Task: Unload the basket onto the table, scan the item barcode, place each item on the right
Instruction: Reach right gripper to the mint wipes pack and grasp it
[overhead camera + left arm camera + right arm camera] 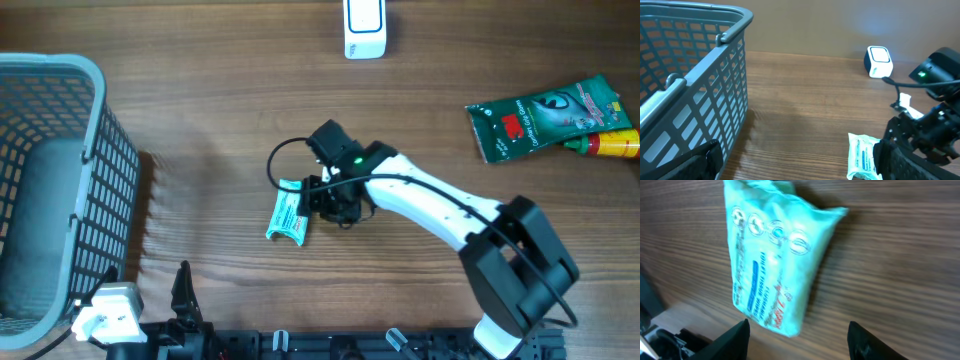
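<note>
Where the counter (200, 100) meets its left edge, a grey mesh basket (50, 180) fills that side, its wall rising sharply beside a band of bare wood. Just right of the basket's near corner, at the front edge, the left end effector (800, 167) is held high with its fingers spread wide and nothing between them. Right of the basket, a broad stretch of bare wood runs to mid-counter, where the teal tissue packet (288, 215) lies flat and slightly tilted, clear of every edge. The right end effector (800, 347) hangs directly over the packet's right side; its fingers are apart, one on each side of the packet's end, and the wrist view shows a gap between them and the wrapper. Beyond it, at the far edge, stands a white scanner (365, 28), with bare wood between it and the packet. Farther right, near the right edge, a green pouch (550, 115) lies across a red-and-yellow item (612, 143), well apart from the arm.
</note>
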Controlling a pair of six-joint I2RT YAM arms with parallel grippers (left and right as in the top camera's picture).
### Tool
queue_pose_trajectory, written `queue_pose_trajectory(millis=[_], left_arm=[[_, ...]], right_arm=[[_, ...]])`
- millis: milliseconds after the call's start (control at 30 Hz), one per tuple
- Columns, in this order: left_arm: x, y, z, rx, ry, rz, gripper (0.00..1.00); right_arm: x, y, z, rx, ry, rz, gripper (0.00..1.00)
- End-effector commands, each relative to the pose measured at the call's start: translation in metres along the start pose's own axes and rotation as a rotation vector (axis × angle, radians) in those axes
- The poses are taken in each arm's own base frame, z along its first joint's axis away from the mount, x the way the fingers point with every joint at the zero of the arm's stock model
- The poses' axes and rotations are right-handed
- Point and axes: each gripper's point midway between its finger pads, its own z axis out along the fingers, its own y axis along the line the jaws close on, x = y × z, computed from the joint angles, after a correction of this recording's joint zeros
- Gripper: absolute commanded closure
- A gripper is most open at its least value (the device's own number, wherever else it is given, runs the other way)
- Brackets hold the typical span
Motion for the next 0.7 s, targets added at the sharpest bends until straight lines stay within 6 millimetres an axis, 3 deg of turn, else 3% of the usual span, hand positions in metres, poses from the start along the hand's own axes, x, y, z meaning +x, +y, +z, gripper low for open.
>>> queue_pose_trajectory(millis=[0,133,300,433,467,600,633,667], left_arm=[[-0.001,0.0,-0.001,0.0,-0.006,-0.005,0.0],[-0.001,0.0,-0.001,0.0,-0.006,-0.005,0.0],[-0.001,0.0,-0.001,0.0,-0.006,-0.005,0.0],[-0.001,0.0,-0.001,0.0,-0.006,-0.005,0.0],[-0.001,0.0,-0.001,0.0,-0.006,-0.005,0.0],[-0.001,0.0,-0.001,0.0,-0.006,-0.005,0.0],[-0.001,0.0,-0.001,0.0,-0.006,-0.005,0.0],[-0.001,0.0,-0.001,0.0,-0.006,-0.005,0.0]], right_arm=[[-0.007,0.007,0.012,-0.028,-0.019,-0.017,0.41],[-0.02,0.018,0.012,-0.067,-0.075,-0.042,0.46],[-0.017,-0.009,0.036,0.03,-0.034,-0.005,0.49],[-0.016,-0.021,0.054,0.061,-0.004,0.014,0.75],[-0.016,-0.02,0.054,0.06,-0.006,0.01,0.96],[-0.022,-0.013,0.047,0.039,-0.027,0.002,0.96],[-0.021,-0.011,0.041,0.039,-0.028,0.006,0.96],[-0.021,-0.009,0.023,0.044,-0.033,0.03,0.96]])
